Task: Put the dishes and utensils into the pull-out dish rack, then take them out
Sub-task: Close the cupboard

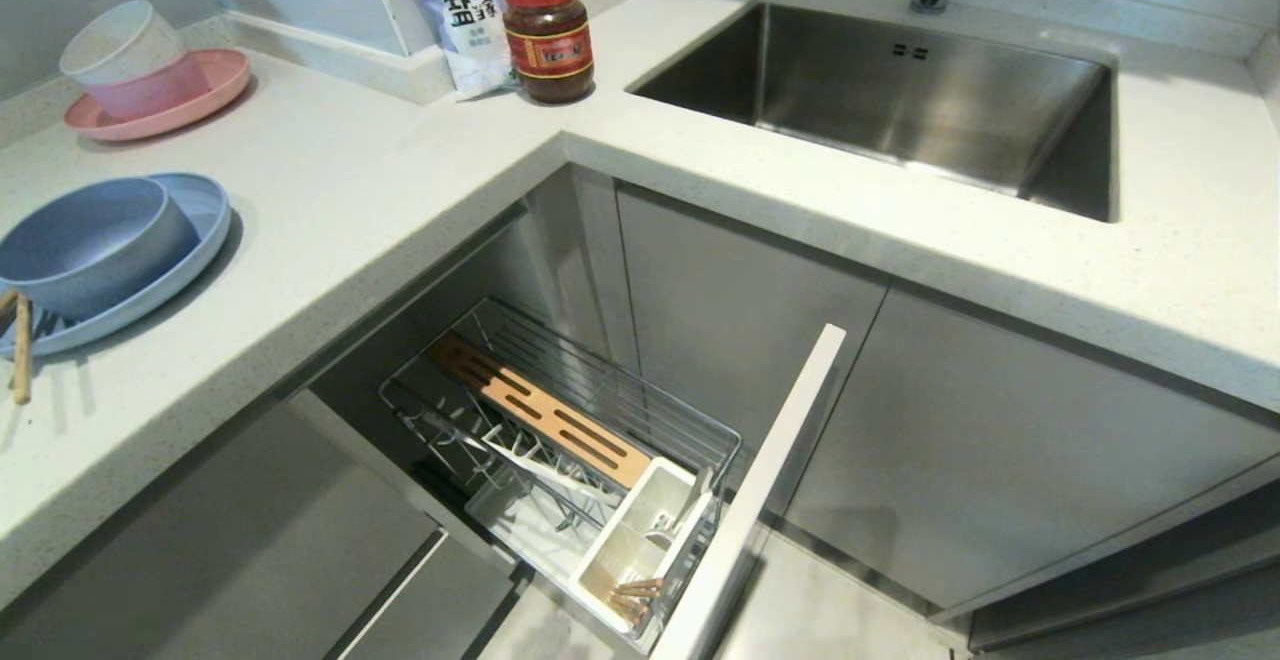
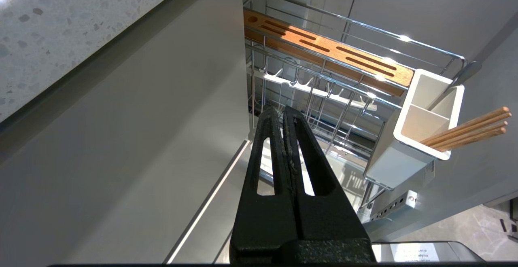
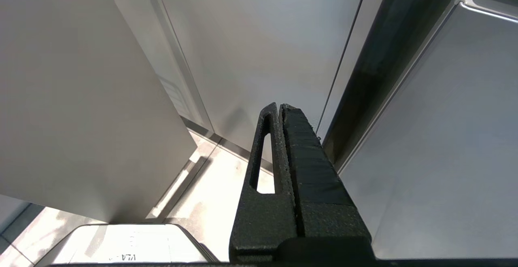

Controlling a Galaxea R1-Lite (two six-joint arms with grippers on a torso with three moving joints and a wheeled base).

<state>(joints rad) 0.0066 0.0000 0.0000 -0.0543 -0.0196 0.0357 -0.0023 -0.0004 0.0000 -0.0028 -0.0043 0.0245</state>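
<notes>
Black, slotted, rough-textured hand [image 2: 282, 111] fingers

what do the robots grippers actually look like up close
Both are matte black with a rough, grainy surface. The left gripper has two long tapering fingers, each with a narrow lengthwise slot cut through it. The right gripper has the same build, but one finger is wrapped in black tape that covers its slot. No cables or markings show, and neither arm appears in the head view.
</notes>
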